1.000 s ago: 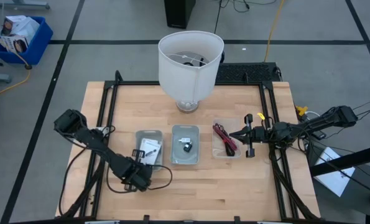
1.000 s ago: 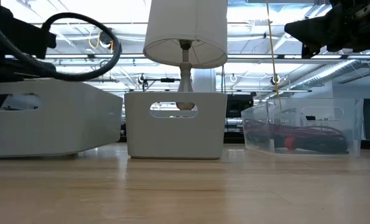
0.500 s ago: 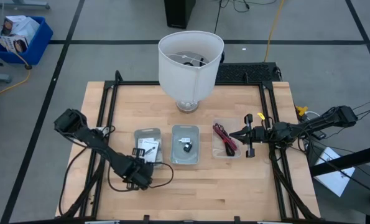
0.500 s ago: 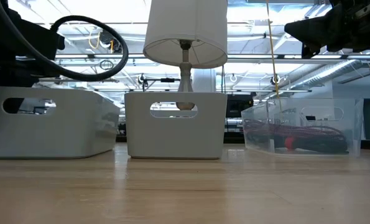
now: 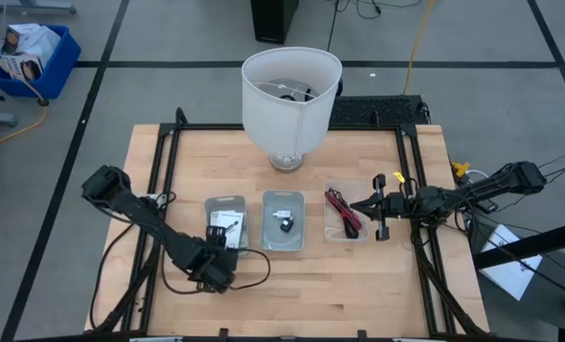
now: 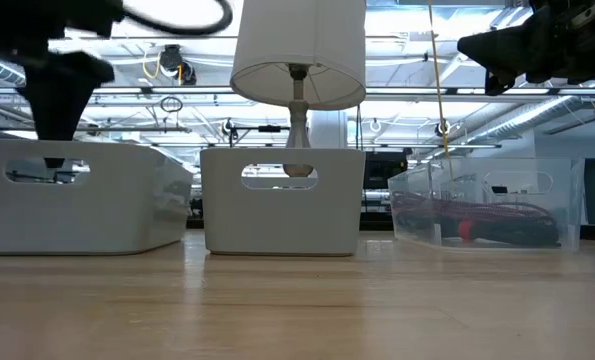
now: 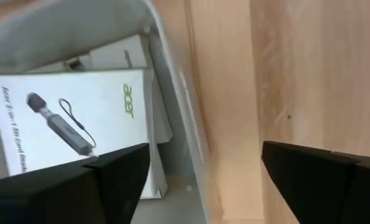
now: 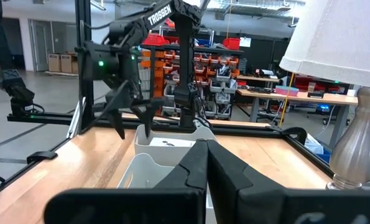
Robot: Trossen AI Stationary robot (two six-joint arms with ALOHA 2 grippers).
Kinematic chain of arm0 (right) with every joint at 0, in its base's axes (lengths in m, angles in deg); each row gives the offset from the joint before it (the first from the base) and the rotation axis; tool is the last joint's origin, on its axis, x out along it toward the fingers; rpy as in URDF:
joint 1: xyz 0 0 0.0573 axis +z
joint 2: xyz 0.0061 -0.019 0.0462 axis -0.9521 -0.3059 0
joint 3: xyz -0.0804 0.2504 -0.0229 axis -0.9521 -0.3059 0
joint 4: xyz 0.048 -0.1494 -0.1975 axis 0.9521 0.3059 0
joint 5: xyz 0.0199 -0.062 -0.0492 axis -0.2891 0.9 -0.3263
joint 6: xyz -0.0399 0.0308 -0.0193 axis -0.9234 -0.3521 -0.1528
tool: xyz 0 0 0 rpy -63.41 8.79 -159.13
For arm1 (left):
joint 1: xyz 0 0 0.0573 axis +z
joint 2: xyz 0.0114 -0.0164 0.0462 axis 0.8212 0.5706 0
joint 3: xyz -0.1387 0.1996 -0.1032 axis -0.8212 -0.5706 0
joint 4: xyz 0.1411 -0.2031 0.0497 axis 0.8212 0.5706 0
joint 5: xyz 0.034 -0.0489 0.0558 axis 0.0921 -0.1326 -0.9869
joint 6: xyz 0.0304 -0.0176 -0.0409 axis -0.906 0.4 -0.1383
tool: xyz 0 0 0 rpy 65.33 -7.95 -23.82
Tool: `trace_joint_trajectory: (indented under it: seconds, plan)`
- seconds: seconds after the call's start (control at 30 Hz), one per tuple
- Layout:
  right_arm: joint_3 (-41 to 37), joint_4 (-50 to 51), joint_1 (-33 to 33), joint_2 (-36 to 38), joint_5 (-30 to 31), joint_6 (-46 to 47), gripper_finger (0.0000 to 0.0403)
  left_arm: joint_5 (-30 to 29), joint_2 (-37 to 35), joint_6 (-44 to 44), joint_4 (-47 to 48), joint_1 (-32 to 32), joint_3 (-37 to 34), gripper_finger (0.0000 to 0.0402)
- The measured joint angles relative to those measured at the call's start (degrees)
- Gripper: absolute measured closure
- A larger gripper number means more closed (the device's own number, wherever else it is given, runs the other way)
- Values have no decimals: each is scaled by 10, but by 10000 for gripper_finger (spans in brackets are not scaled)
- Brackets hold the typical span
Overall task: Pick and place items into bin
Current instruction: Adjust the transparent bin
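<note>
Three small bins stand in a row mid-table. The left bin (image 5: 210, 204) holds white packets with black print (image 7: 66, 124), the top one lying flat. My left gripper (image 5: 223, 242) hangs open over this bin's near wall (image 7: 172, 124), touching nothing. The middle bin (image 5: 267, 228) holds tiny black and white parts (image 5: 283, 220). The clear right bin (image 5: 329, 233) holds black and red cables (image 5: 343, 211). My right gripper (image 5: 355, 203) hovers shut at that bin's right side, fingers level, pointing toward the table's left.
A big white lampshade on its lamp (image 5: 291, 90) stands at the table's far middle, behind the bins. Black frame rails run along the table's left and right sides. Bare wood lies in front of the bins. A blue box (image 5: 30, 57) sits on the floor far left.
My left gripper has opened over the left bin's near end and has risen. The top white packet now lies loose in that bin. The left bin has shifted slightly on the table. My right arm has kept still.
</note>
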Motion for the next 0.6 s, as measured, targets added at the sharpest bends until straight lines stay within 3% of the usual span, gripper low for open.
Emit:
trace_joint_trajectory:
  seconds: [0.2,0.3,0.5,0.6]
  plan:
    - [0,4,0,0,-3,6,403,-14,0,-4,46,-3,53,70]
    - [0,4,0,-1,-36,11,403,-115,-22,-4,51,-31,67,85]
    - [0,4,0,-6,-57,28,403,-323,-143,105,26,-96,28,175]
    - [0,5,0,-12,-57,29,403,-360,-208,105,-68,-127,-35,240]
